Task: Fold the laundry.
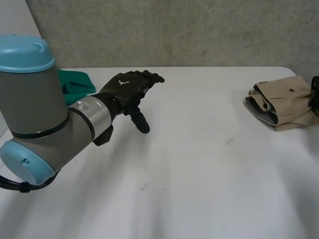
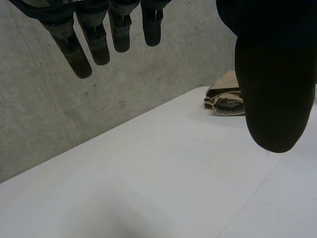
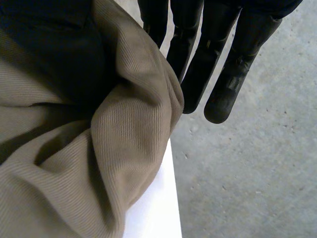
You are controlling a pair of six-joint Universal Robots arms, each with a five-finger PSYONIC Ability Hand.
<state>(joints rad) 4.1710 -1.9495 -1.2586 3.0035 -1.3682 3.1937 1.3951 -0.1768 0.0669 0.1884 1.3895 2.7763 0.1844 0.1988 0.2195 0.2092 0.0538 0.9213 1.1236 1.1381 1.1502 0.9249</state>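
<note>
Grey arm (image 1: 40,114), light-blue caps (image 1: 22,52), black fingers (image 1: 149,77), perhaps white logo (image 1: 123,82)

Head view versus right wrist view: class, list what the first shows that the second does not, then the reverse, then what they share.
Head view, not the wrist view: the left hand open above the table, its grey arm, and a green cloth behind it. Right wrist view, not the head view: the right hand with fingers straight, and the concrete floor past the table edge. Shared: the tan garment and the white table.

Spread robot hand (image 2: 275,74), tan garment (image 2: 225,97) beyond
</note>
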